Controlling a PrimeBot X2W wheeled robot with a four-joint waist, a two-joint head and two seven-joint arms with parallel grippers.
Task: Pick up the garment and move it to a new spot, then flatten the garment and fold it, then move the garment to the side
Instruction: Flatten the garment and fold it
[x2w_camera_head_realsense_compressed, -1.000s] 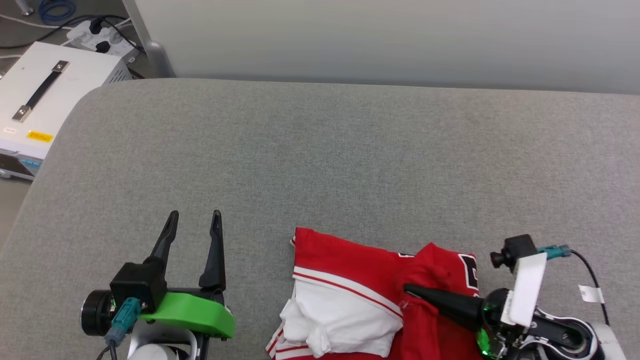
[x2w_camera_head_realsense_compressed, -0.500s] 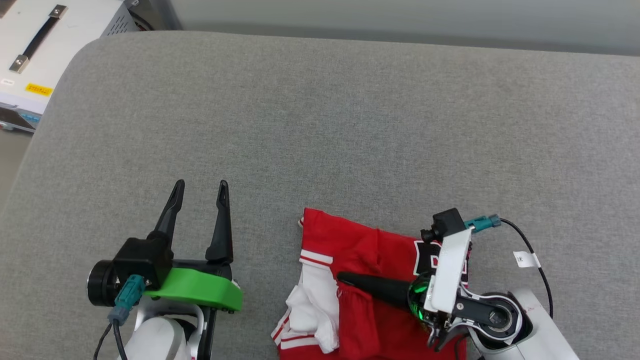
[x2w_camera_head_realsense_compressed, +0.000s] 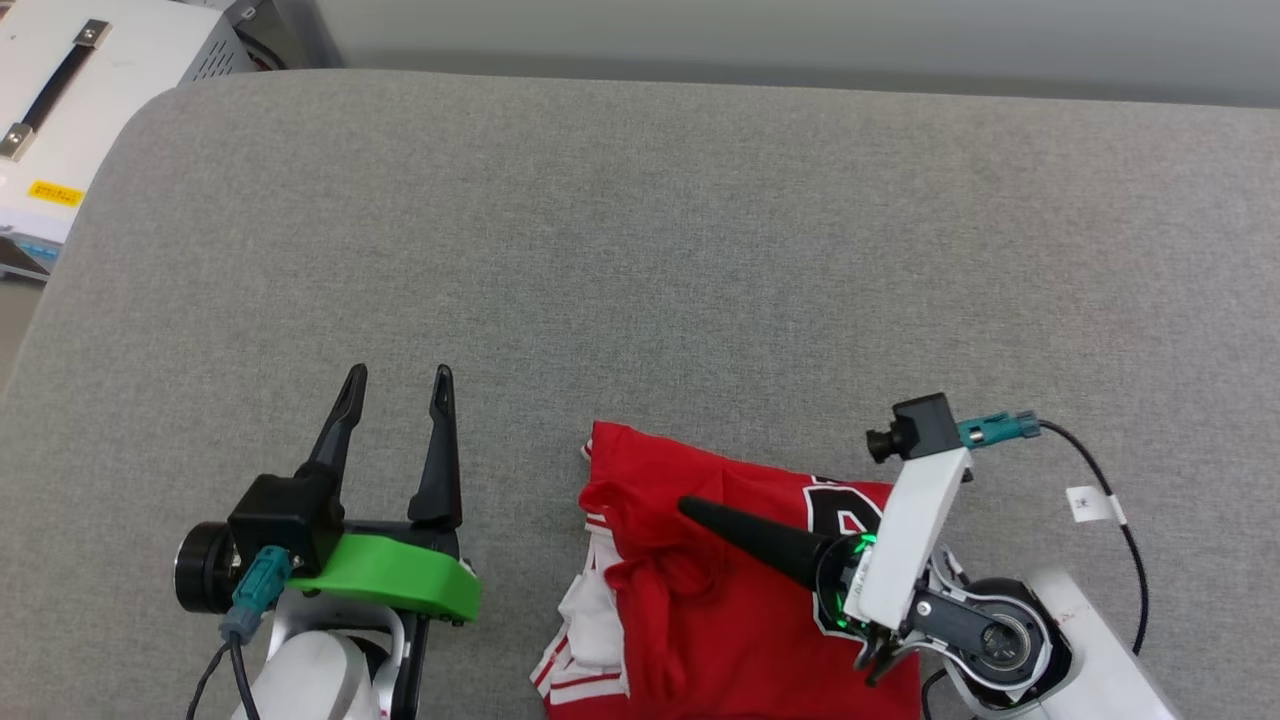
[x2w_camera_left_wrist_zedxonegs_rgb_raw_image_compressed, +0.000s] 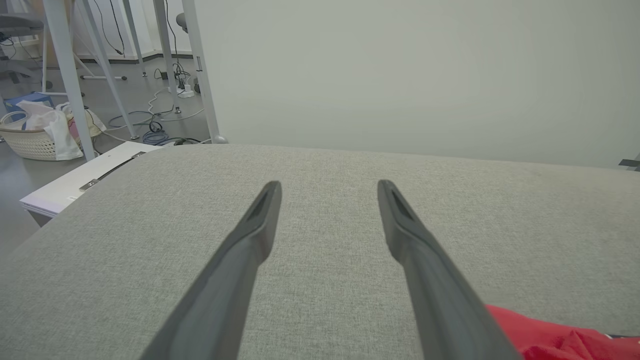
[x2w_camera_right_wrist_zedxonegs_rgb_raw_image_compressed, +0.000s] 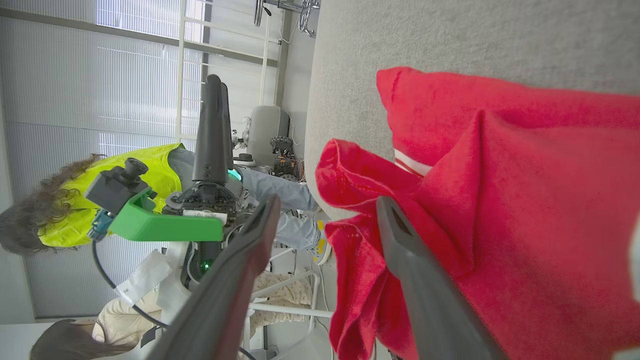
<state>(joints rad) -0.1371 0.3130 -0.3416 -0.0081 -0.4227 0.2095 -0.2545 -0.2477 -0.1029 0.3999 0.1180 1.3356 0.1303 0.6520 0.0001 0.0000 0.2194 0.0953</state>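
Red garment (x2w_camera_head_realsense_compressed: 740, 620) lies crumpled at lower centre, white sleeve bunched beneath. Right tool (x2w_camera_right_wrist_zedxonegs_rgb_raw_image_compressed: 328, 201) gapes over it, gripping nothing; left tool (x2w_camera_head_realsense_compressed: 395, 385) gapes empty.

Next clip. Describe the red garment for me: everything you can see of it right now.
The garment is a bright red, soft, jersey-like shirt with white sleeve cloth, red-and-white striped trim and a partly hidden black-and-white print. It lies crumpled and bunched, not flat, on the grey fabric surface, on the robot's near side, running past the head view's bottom edge. The right gripper, jaws apart, points across it, one finger over the red folds; whether it presses the cloth is unclear.
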